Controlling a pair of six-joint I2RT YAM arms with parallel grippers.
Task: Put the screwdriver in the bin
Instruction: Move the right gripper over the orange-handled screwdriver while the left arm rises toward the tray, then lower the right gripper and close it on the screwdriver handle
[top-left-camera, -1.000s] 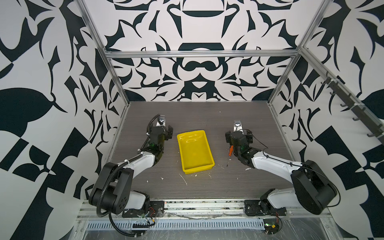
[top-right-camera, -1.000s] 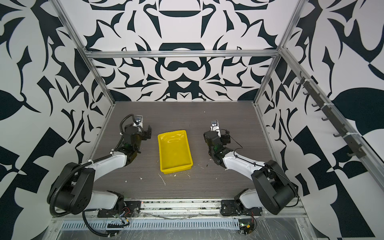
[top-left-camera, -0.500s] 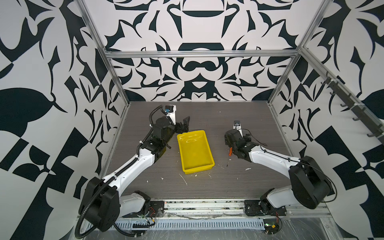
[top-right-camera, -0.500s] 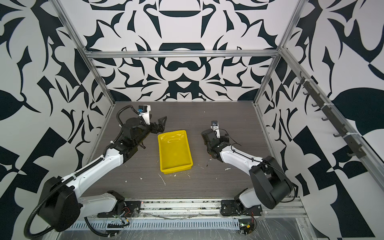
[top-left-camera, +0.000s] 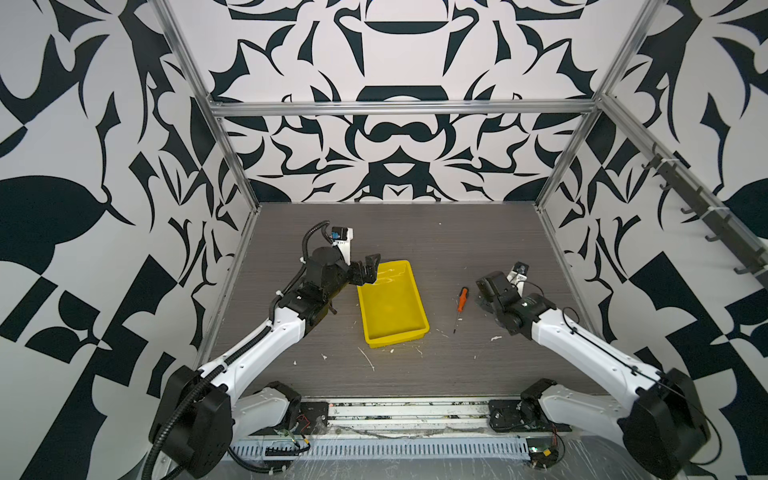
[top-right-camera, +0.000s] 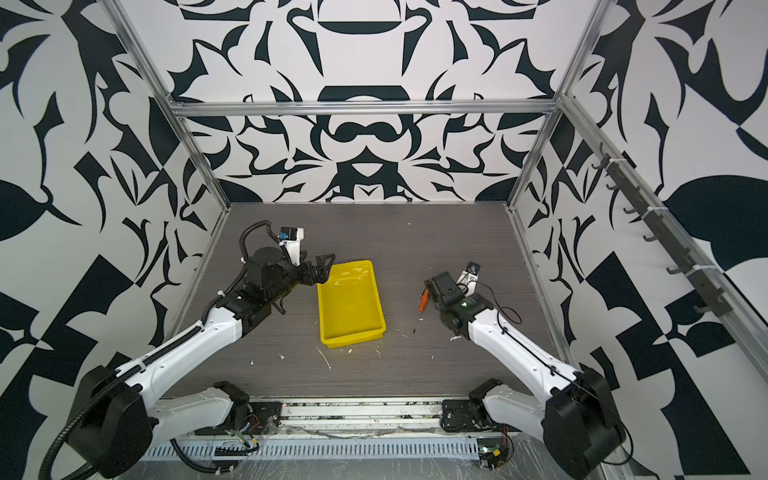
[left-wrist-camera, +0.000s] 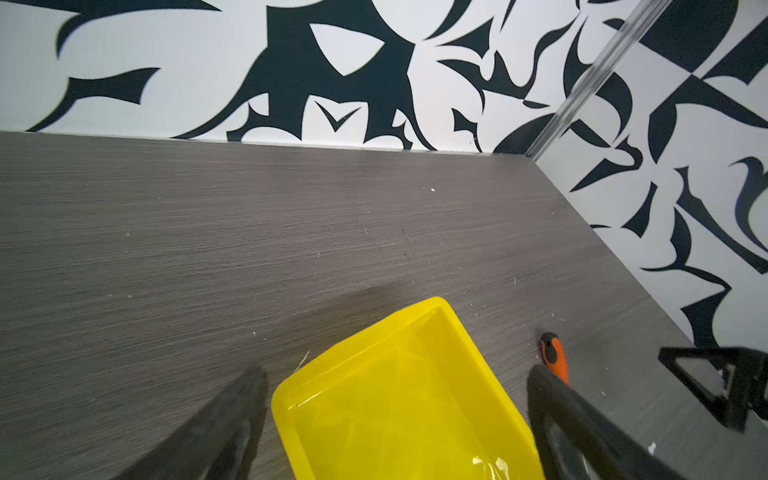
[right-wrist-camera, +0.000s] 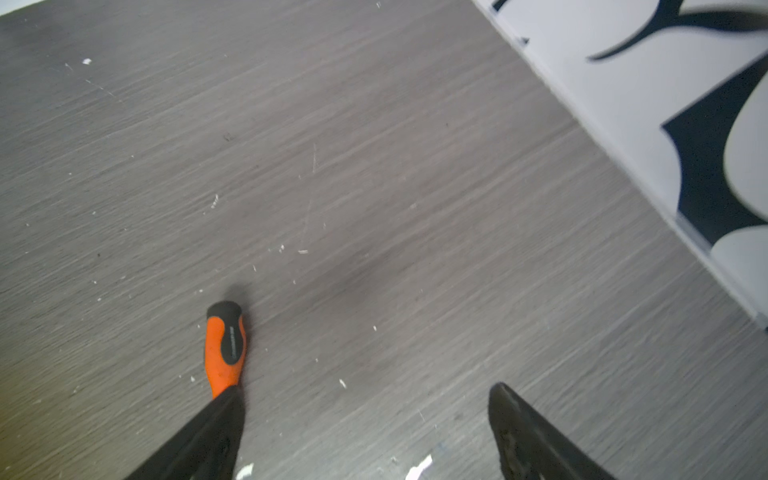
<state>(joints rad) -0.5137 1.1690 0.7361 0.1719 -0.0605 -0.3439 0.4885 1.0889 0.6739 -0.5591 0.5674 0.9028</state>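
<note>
So, in both top views the screwdriver (top-left-camera: 461, 302) is lying flat on the grey surface (top-left-camera: 415, 232). It's right of the yellow bin (top-left-camera: 397, 333), not in it, with the black cap end pointing at the back wall. The right gripper (top-left-camera: 482, 297) sits low just beside the handle. The left gripper (top-left-camera: 369, 271) hangs over the bin's far left corner, jaws spread.

Left wrist view: jaws wide apart, gripping nothing. The bin (left-wrist-camera: 457, 322) shows between them, and the screwdriver (left-wrist-camera: 556, 361) pokes out behind one finger.

Right wrist view: jaws wide open too, holding nothing. The screwdriver (right-wrist-camera: 224, 349) isn't in the gap. Its orange handle sticks out past one fingertip (right-wrist-camera: 220, 411), which covers the shaft. Can't tell if that fingertip actually touches it. Little white crumbs are scattered all over the surface.
</note>
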